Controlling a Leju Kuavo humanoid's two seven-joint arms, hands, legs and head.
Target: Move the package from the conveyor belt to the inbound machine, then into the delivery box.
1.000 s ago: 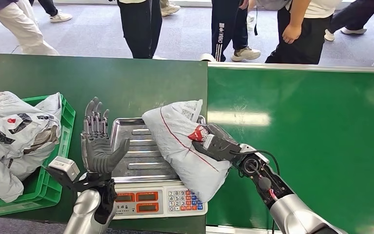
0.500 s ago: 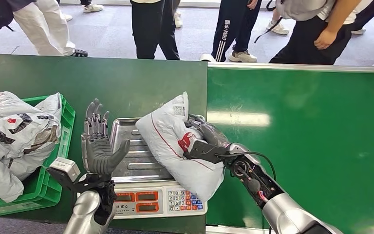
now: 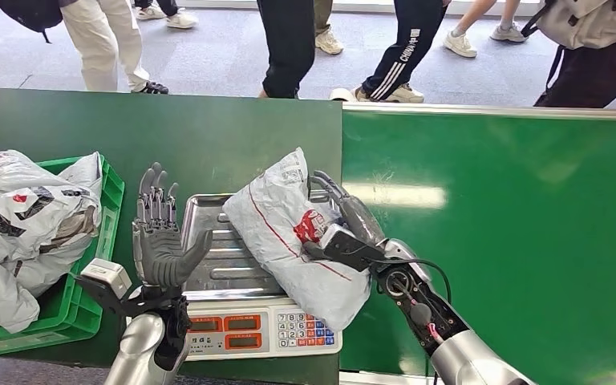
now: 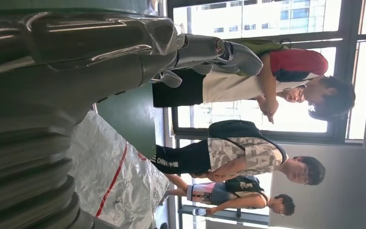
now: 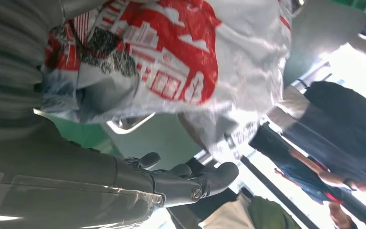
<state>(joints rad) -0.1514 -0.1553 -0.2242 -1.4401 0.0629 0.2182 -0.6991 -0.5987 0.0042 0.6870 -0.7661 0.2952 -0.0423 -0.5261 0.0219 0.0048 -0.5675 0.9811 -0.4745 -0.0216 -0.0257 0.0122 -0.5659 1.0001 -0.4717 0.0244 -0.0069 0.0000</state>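
Observation:
The package (image 3: 289, 233), a crumpled white poly bag with red print, lies tilted on the steel tray (image 3: 216, 261) of the inbound machine (image 3: 245, 333), a scale, and overhangs the keypad on the right. My right hand (image 3: 343, 228) lies against the package's right side, fingers stretched out straight and apart from it. In the right wrist view the package (image 5: 171, 62) rests near the palm while the fingers (image 5: 190, 183) point away. My left hand (image 3: 160, 241) stands upright and open just left of the tray, holding nothing. The left wrist view has the package (image 4: 109, 181) beyond my left hand (image 4: 100, 47).
A green crate (image 3: 88, 301), the delivery box, stands at the left with several white bags (image 3: 24, 224) piled in it. The green conveyor belt (image 3: 513, 241) runs to the right of the scale. People walk along the far side of the table.
My right hand's fingers have opened from the package and straightened. The package has shifted left and settled on the tray. My left hand has stayed still; people behind have walked on.

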